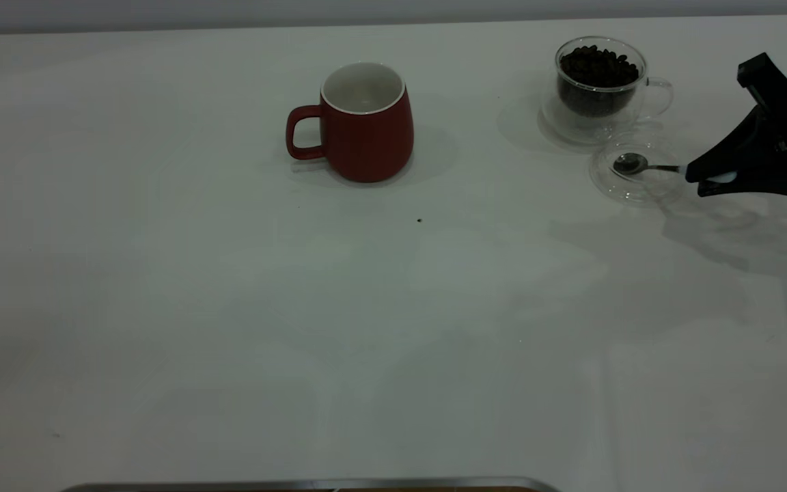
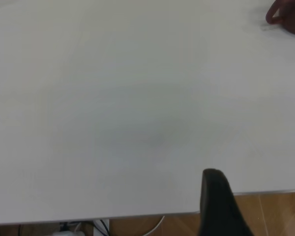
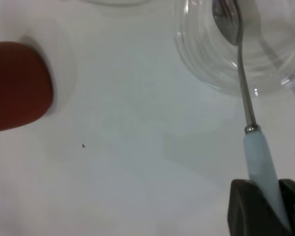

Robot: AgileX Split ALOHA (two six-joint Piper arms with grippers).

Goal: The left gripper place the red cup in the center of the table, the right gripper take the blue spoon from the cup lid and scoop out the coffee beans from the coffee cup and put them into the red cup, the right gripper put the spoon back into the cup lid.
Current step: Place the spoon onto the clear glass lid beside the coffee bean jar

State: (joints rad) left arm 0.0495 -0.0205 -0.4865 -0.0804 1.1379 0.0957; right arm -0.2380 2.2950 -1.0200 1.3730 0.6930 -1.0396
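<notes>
I have the right gripper (image 1: 706,179) low at the right edge of the table (image 1: 229,307), its two black fingers pinched on the pale handle end of the blue spoon (image 1: 646,166). From the right wrist camera the handle sits squarely between the fingertips (image 3: 243,206), the steel neck running out ahead to the bowl, which lies inside the cup lid (image 1: 632,169). I cannot tell whether the bowl is touching the glass or just clear of it.

The spoon is light and stiff, but that glazed handle looks slick and I hold it at the very tail, so I expect it to want to swivel once beans load the bowl. A grip nearer the neck would be steadier. The lid is thin glass and will skate or chip if I drag the spoon across it, so I'd come off it straight up.

Just behind the lid stands the coffee cup (image 1: 600,85), heaped with coffee beans (image 1: 597,67); it is fragile and easily nudged. The red cup (image 1: 365,123) stands upright well to the left, near mid-table and toward the far side, with open white tabletop between.

The left gripper (image 2: 219,206) hangs over the table's edge, away from the work; it is mostly open.
</notes>
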